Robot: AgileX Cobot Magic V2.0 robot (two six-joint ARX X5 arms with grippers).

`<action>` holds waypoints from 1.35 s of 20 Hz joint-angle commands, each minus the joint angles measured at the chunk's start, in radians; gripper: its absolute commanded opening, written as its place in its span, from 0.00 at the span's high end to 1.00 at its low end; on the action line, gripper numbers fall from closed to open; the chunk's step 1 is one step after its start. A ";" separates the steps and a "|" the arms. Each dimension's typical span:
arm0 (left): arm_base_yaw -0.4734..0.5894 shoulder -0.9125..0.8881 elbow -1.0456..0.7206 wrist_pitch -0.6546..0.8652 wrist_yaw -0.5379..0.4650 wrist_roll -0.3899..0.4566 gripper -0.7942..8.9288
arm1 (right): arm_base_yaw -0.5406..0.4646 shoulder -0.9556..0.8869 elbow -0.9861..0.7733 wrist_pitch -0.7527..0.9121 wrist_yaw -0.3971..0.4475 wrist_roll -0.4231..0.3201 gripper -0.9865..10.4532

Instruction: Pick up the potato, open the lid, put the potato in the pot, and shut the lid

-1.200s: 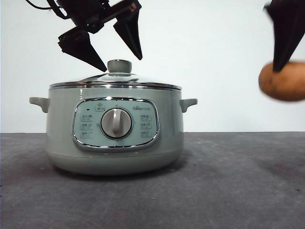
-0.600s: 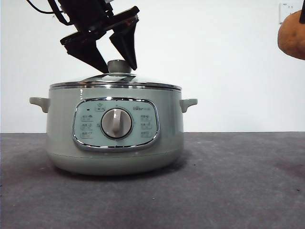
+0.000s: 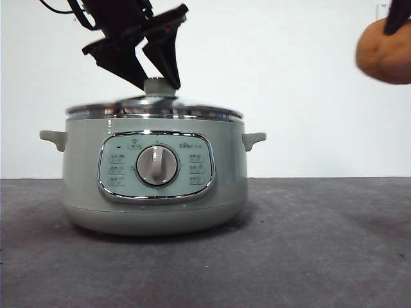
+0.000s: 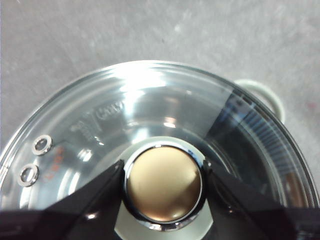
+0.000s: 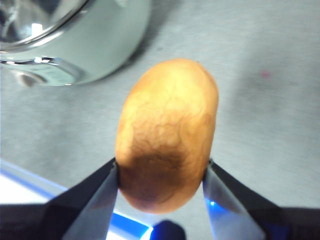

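A: Where was the left gripper [image 3: 156, 82] at that moment?

B: Down on top of the pot [image 3: 154, 173], its two black jaws pressed against opposite sides of the lid's knob [image 4: 163, 183]. In the left wrist view the jaws touched the knob's chrome ring on both sides, so it had the knob clamped.

A: And the lid [image 3: 154, 109] itself?

B: It lay over the pot's mouth. In the front view its chrome rim looked blurred and sat a shade crooked above the pot's edge; whether it had lifted clear I could not tell. Through the glass [image 4: 150, 105] the wrist camera showed two small steam holes and one side handle [image 4: 262, 95] of the pot beyond the rim.

A: What about the potato [image 3: 385, 59]?

B: Held in the air, high at the right edge of the front view, well apart from the pot and above the level of the lid. The right gripper [image 5: 160, 175] had its jaws closed on the potato's lower sides, one on each flank, with the grey table [image 5: 270, 100] far beneath and the pot's wall [image 5: 95, 45] off to one side
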 commanded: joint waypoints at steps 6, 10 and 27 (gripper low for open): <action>0.105 -0.159 0.029 0.014 -0.065 0.078 0.93 | 0.114 0.267 0.180 0.056 -0.043 0.019 0.92; 0.217 -0.182 0.029 -0.021 -0.064 0.080 0.93 | 0.226 0.478 0.397 0.069 0.000 0.021 0.92; 0.487 -0.182 0.029 -0.038 -0.063 0.057 0.93 | 0.362 1.159 0.953 0.052 0.024 0.056 0.92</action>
